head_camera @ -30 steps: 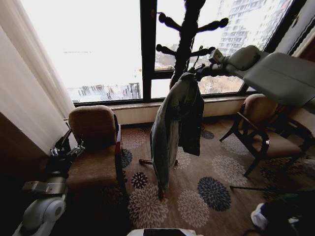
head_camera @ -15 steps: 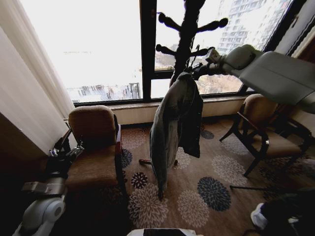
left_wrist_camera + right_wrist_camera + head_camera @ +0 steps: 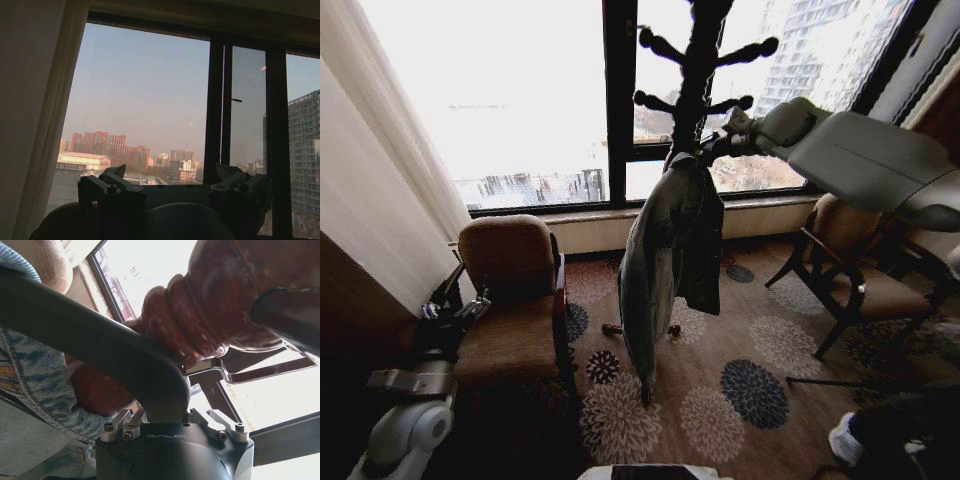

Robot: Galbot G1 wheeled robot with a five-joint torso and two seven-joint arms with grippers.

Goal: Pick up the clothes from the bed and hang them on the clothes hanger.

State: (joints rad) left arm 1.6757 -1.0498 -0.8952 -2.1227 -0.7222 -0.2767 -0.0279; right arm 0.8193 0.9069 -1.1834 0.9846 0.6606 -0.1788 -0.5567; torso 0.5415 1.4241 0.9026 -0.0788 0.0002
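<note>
The clothes, a light-blue denim jacket [image 3: 665, 260], hang on the black clothes hanger [image 3: 100, 345] right against the dark wooden coat stand [image 3: 695, 70]. My right gripper [image 3: 712, 145] reaches in from the right at the jacket's collar. In the right wrist view that gripper [image 3: 167, 415] is shut on the hanger's curved black neck, a reddish turned peg of the stand [image 3: 220, 305] sits just behind it, and denim [image 3: 30, 370] drapes beside it. My left gripper [image 3: 455, 315] is parked low beside an armchair; its fingers [image 3: 107, 187] stand open with nothing between them. The bed is out of view.
A brown armchair [image 3: 515, 300] stands left of the stand and a second chair [image 3: 855, 270] to its right. A big window and a low sill run behind. A light curtain [image 3: 380, 170] hangs at the left. Flowered carpet [image 3: 750, 390] lies in front.
My right arm has moved left, carrying the hanger and jacket closer against the coat stand. The left arm has stayed put.
</note>
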